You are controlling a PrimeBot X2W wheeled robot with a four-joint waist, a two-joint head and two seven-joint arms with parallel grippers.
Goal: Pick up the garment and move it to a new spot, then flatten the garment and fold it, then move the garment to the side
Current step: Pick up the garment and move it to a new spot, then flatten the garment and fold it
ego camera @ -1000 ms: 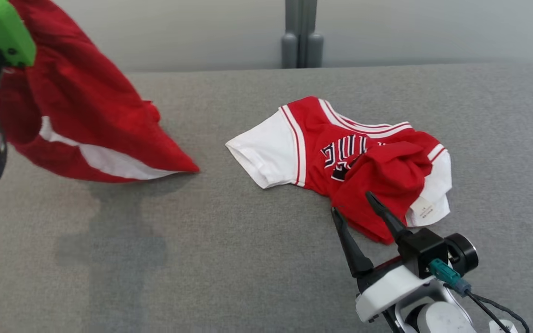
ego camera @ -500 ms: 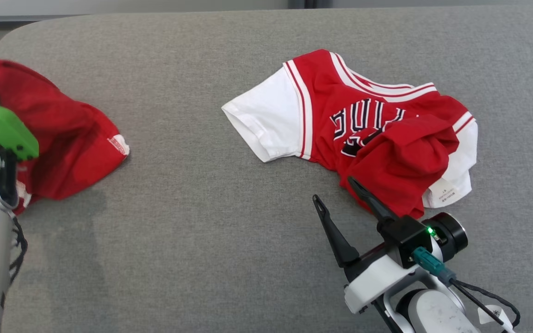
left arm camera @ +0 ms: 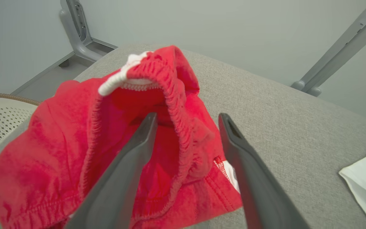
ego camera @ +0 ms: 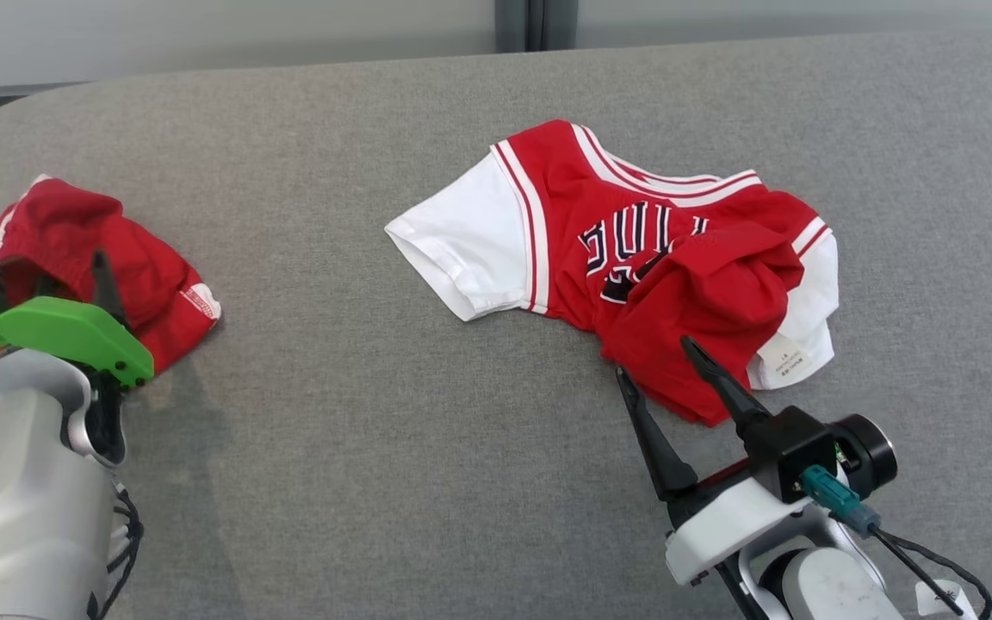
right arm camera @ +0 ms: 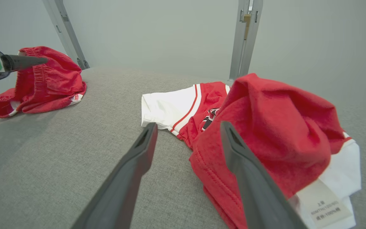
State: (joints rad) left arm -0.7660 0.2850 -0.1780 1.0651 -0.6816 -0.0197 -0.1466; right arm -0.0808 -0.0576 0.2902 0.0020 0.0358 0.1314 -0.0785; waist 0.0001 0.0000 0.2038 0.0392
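Nearest, at the right, the right hand (ego camera: 653,356) hovered with its two dark fingers spread and gripping nothing, its tips just at the near hem (right arm camera: 214,187) of a crumpled jersey (ego camera: 694,293). At the near left, the left hand (left arm camera: 188,116) also stood spread and empty, with its fingers either side of the raised waistband (left arm camera: 173,95) of a heap of red shorts (ego camera: 151,275). The shorts rested at the far left edge of the grey fabric-covered counter (ego camera: 375,430), well apart from the jersey at centre right. Both garments looked light, limp and easily bunched, so they would likely sag and drag rather than hold a shape. The ribbed elastic waistband seemed the firmest place to pinch the shorts, while a hem corner or the white sleeve (ego camera: 461,250) would suit the jersey. The shorts were bright red with a gathered band and a little white trim. The jersey was red with white sleeves, striped edging and dark lettering, its lower half folded up over itself, with a care label (ego camera: 782,360) showing. Beyond stood a grey post (ego camera: 535,21) against a pale wall (ego camera: 203,34).
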